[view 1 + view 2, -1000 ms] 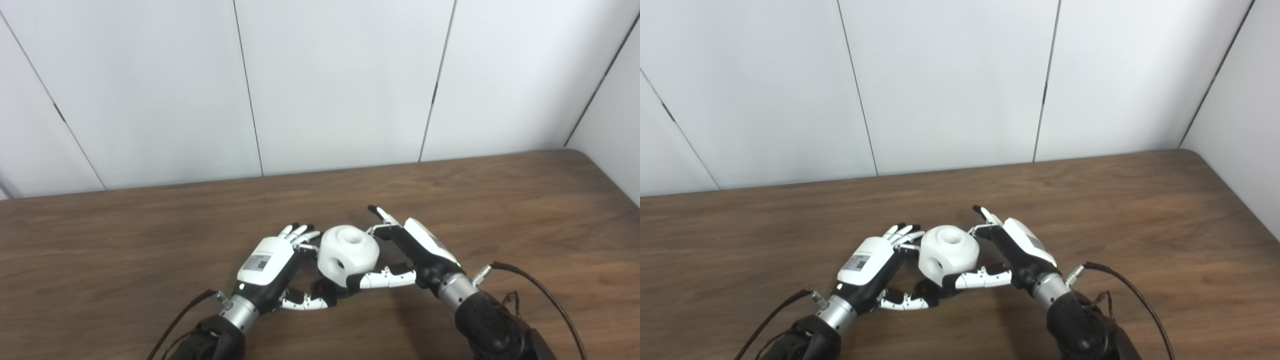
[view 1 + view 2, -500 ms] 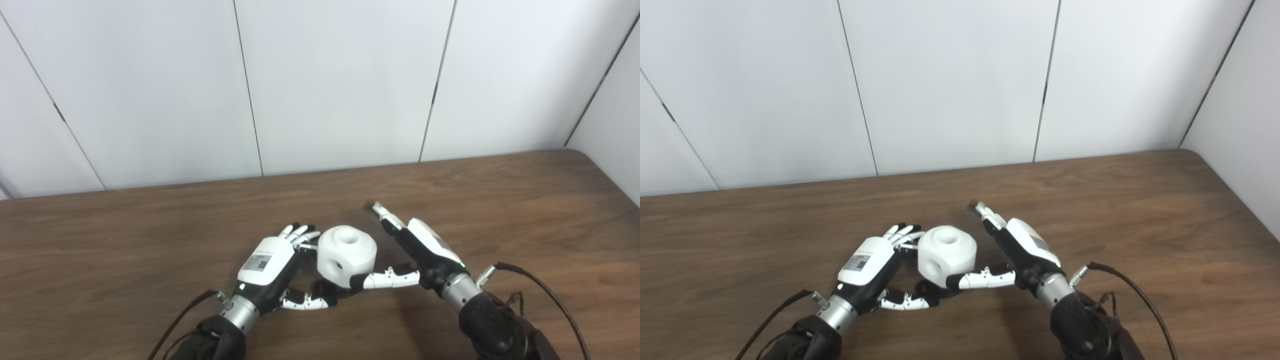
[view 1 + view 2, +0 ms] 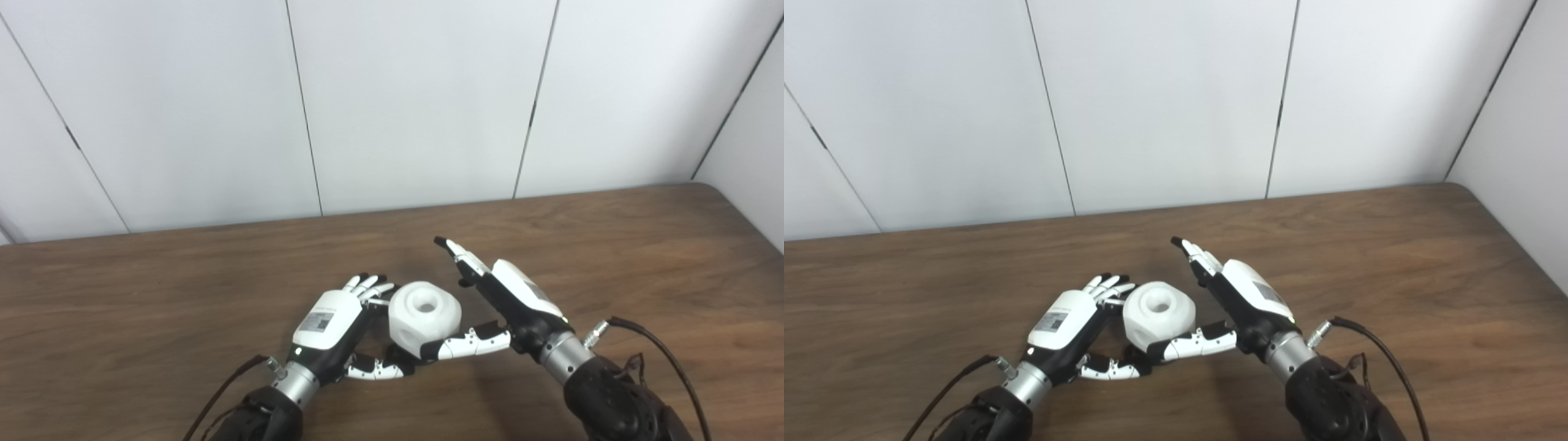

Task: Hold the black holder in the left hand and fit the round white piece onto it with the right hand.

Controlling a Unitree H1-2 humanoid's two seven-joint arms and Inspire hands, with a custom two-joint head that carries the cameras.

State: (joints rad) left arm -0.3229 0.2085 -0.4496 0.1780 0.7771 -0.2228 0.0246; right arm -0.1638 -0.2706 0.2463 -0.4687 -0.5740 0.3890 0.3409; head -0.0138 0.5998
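Wooden surface [image 3: 184, 294], white panel wall behind. Left robot hand [image 3: 334, 324]: fingers curled around black holder [image 3: 398, 357] under round white piece [image 3: 424, 310]. Right robot hand [image 3: 499, 294]: fingers extended, spread, thumb touching piece.

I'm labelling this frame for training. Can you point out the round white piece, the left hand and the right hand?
round white piece [image 3: 424, 312]: left eye view, on its front face below the hole.
left hand [image 3: 324, 318]: left eye view, on its white back.
right hand [image 3: 1251, 294]: right eye view, on its white back.

Bright, even overhead light; soft shadows under both hands, pictures sharp, no glare.
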